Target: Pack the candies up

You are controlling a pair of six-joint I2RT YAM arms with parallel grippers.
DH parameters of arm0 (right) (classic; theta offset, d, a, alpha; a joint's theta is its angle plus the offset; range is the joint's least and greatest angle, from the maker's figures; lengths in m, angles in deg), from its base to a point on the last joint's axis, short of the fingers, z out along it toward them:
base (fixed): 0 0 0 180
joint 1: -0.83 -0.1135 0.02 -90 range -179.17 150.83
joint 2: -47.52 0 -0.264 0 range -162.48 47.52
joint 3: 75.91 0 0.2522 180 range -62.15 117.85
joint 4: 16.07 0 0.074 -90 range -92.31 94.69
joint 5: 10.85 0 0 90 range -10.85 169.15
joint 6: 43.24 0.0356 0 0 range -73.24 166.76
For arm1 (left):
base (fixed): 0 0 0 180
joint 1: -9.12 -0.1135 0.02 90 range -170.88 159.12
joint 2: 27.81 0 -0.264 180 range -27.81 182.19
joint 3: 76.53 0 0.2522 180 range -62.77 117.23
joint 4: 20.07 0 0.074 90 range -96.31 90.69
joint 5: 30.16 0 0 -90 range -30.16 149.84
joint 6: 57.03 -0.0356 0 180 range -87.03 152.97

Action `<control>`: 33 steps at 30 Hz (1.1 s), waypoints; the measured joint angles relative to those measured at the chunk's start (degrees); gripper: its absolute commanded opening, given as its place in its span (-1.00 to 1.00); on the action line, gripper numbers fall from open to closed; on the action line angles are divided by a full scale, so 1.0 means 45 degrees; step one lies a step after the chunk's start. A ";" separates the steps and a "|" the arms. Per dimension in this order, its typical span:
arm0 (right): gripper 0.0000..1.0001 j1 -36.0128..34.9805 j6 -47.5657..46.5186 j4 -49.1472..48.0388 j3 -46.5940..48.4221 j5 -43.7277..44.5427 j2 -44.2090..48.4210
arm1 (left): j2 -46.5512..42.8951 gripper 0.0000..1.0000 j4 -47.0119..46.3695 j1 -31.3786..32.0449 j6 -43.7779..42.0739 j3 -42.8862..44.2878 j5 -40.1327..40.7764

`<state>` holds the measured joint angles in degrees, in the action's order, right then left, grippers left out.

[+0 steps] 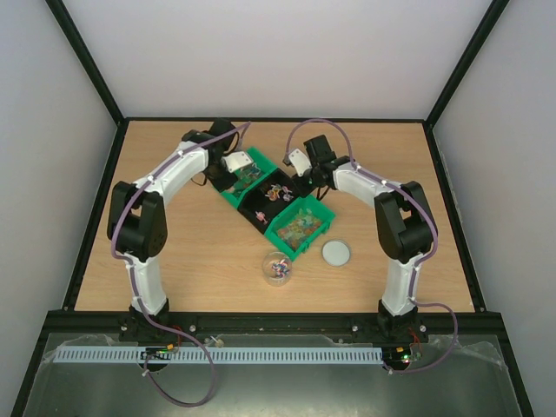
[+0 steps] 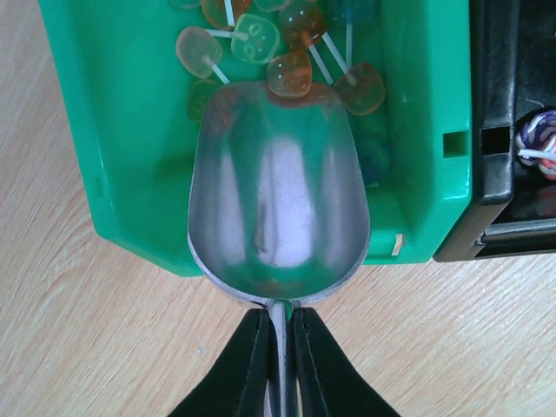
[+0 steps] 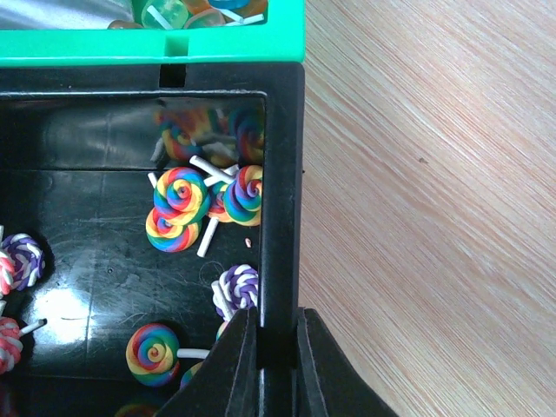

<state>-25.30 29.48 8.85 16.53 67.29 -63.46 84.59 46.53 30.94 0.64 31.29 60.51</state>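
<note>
Candies (image 2: 291, 74) lie just ahead of the left pincer (image 2: 280, 334), which is clamped narrow on the metal scoop (image 2: 278, 191) handle over the green bin (image 2: 130, 130). The right pincer (image 3: 276, 343) pinches the black bin (image 3: 280, 174) wall, likely steadying it. Best to drive the lip low under the lollipops, then lift level. The bowl hides what's beneath; floor contact unclear.

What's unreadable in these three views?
- Left wrist: scoop handle, buried in the left claw; any candies under the scoop, covered by it.
- Right wrist: black bin left side, cut off by the frame edge; its wall where the right claw pinches it, covered by the claw.
- Top: jar contents, too small to count.
</note>
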 measured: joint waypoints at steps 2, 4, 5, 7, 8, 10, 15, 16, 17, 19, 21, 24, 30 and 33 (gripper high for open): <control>-0.97 0.0039 -0.0005 -0.0010 0.0000 0.0010 0.0000 | -0.0117 -0.96 -0.0408 0.0000 0.0160 -0.0291 -0.0117; -0.97 0.0058 -0.0005 -0.0010 0.0000 0.0058 0.0005 | -0.0219 -0.96 -0.0743 0.0000 0.0272 -0.0544 -0.0199; -0.97 0.0068 -0.0005 -0.0015 0.0000 0.0092 0.0010 | -0.0267 -0.96 -0.1049 0.0000 0.0345 -0.0729 -0.0248; -0.97 0.0102 0.0029 -0.0029 0.0000 0.0194 0.0015 | -0.0345 -0.96 -0.1535 0.0000 0.0403 -0.0962 -0.0248; -0.97 0.0117 0.0034 -0.0034 0.0000 0.0194 0.0015 | -0.0374 -0.96 -0.1972 0.0000 0.0418 -0.1093 -0.0296; -0.97 0.0097 0.0019 -0.0068 -0.0015 0.0194 0.0015 | -0.0112 -0.96 -0.3249 0.0039 0.0466 -0.1481 -0.0631; -0.97 0.0102 0.0024 -0.0068 -0.0019 0.0238 0.0015 | 0.0155 -0.96 -0.4527 0.0053 0.0131 -0.1642 -0.0913; -0.97 0.0102 0.0024 -0.0068 -0.0019 0.0238 0.0015 | 0.0155 -0.96 -0.4527 0.0005 0.0058 -0.1637 -0.0923; -0.97 0.0102 0.0024 -0.0073 -0.0019 0.0233 0.0015 | 0.0155 -0.96 -0.4527 -0.0068 -0.0019 -0.1637 -0.0957; -0.97 0.0102 0.0019 -0.0078 -0.0019 0.0228 0.0015 | 0.0160 -0.96 -0.4537 -0.0155 -0.0112 -0.1647 -0.1137; -0.97 0.0102 -0.0005 -0.0078 -0.0019 0.0214 0.0015 | 0.0165 -0.96 -0.4648 -0.0199 -0.0112 -0.1739 -0.1433; -0.97 0.0102 -0.0019 -0.0078 -0.0024 0.0180 0.0015 | 0.0194 -0.96 -0.5367 -0.0335 0.0044 -0.2142 -0.2200; -0.97 0.0136 0.0029 -0.0073 -0.0034 0.0175 0.0015 | 0.0024 -0.96 -0.6722 -0.0588 0.0656 -0.3099 -0.3104; -0.97 0.0141 0.0049 -0.0073 -0.0034 0.0165 0.0015 | -0.0253 -0.96 -0.7577 -0.0641 0.0865 -0.3823 -0.3356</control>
<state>-24.67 29.70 8.52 16.37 68.04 -63.39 83.45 12.43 28.06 4.53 14.09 45.40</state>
